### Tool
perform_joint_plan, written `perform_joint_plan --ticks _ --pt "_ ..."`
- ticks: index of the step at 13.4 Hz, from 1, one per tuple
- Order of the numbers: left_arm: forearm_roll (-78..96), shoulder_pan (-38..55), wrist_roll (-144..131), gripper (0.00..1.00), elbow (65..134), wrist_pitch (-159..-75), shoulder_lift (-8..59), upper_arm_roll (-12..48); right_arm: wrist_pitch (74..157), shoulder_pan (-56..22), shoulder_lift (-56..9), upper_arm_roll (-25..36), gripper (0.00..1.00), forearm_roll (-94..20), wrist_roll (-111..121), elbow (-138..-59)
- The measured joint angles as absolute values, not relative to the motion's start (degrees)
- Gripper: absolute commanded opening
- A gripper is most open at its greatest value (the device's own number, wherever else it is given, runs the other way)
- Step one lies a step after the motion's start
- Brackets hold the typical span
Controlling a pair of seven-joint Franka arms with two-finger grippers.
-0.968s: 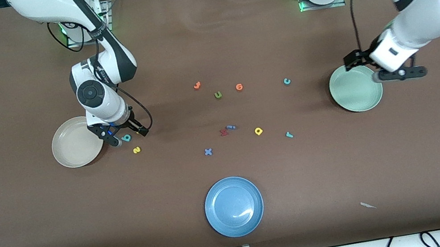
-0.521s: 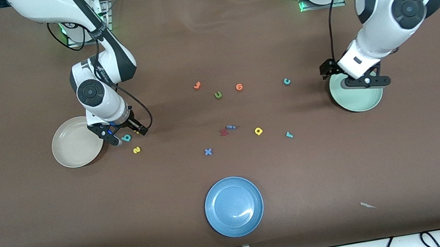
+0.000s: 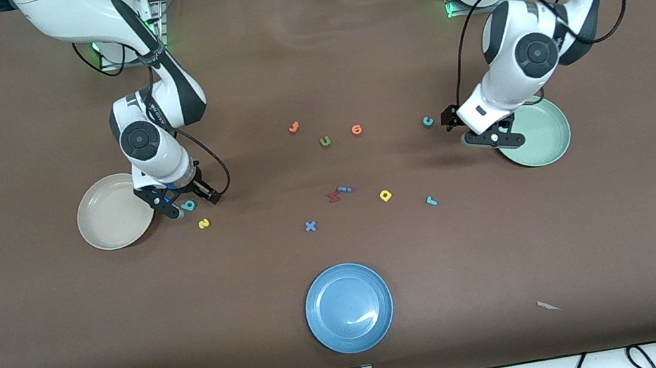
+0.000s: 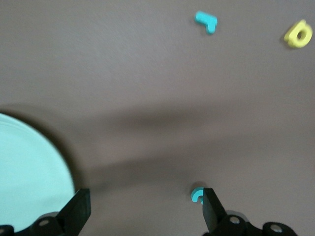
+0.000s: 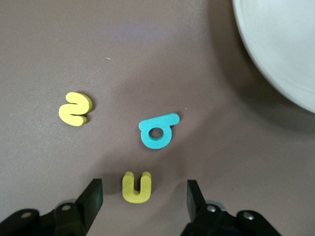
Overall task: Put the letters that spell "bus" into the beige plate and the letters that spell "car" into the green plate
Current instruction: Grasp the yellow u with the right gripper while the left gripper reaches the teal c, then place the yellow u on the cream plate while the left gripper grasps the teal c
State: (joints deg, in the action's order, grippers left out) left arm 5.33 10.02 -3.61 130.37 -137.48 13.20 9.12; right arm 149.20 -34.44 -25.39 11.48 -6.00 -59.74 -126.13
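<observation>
In the front view, the left arm is swinging in from the table's end, and the left gripper is now hanging over the table just beside the round pale mint-green plate, no more over its middle. It is coming toward the small teal foam "c". The right gripper is staying low beside the round cream-beige plate, with the teal foam "b" under it and the yellow foam "s" a little nearer to the camera.

In the left wrist view, the jaws are standing fully open and holding nothing; the "c" is peeking out beside one finger, while the teal foam "r" and the yellow foam "a" are lying well apart.

In the right wrist view, the fingers are narrowing around the yellow foam "u" but not yet touching it. Both plates are empty, so I judge the first two picks are only beginning
</observation>
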Motion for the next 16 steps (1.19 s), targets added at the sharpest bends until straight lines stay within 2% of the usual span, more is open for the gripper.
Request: perform_joint_plan --ticks 1,5,8,10,12,13,15,16 --pt "5.33 11.11 -4.05 1.00 130.58 -138.96 14.62 9.12 149.39 -34.44 -25.57 11.48 0.77 -6.00 -59.74 -126.12" --pt "5.34 15.70 -8.95 1.00 130.65 -141.47 19.04 9.18 150.20 -34.43 -26.15 11.48 0.55 -6.00 -59.74 -126.11" --pt "5.34 16.32 -9.41 1.00 131.94 -141.82 19.68 9.15 150.43 -34.43 -26.15 11.48 0.27 -6.01 -59.74 -125.87" --pt "5.34 17.06 -9.42 1.00 134.51 -144.26 20.46 9.15 150.50 -34.44 -26.08 11.47 0.25 -6.01 -59.74 -125.66" --pt "5.34 17.43 -9.44 1.00 136.26 -145.50 20.98 9.16 150.44 -34.44 -26.08 11.47 0.11 -6.01 -59.70 -125.58" --pt "5.34 17.43 -9.44 1.00 136.45 -145.62 20.89 9.16 150.11 -34.44 -26.09 11.47 0.08 -6.01 -59.67 -125.40" --pt "5.34 17.46 -9.44 0.99 136.58 -145.62 20.80 9.16 145.42 -34.44 -26.08 11.49 0.08 -6.00 -59.62 -123.23" --pt "5.34 17.47 -9.44 0.89 136.59 -145.62 20.79 9.16 140.77 -34.43 -26.04 11.59 0.08 -5.98 -59.50 -120.74"
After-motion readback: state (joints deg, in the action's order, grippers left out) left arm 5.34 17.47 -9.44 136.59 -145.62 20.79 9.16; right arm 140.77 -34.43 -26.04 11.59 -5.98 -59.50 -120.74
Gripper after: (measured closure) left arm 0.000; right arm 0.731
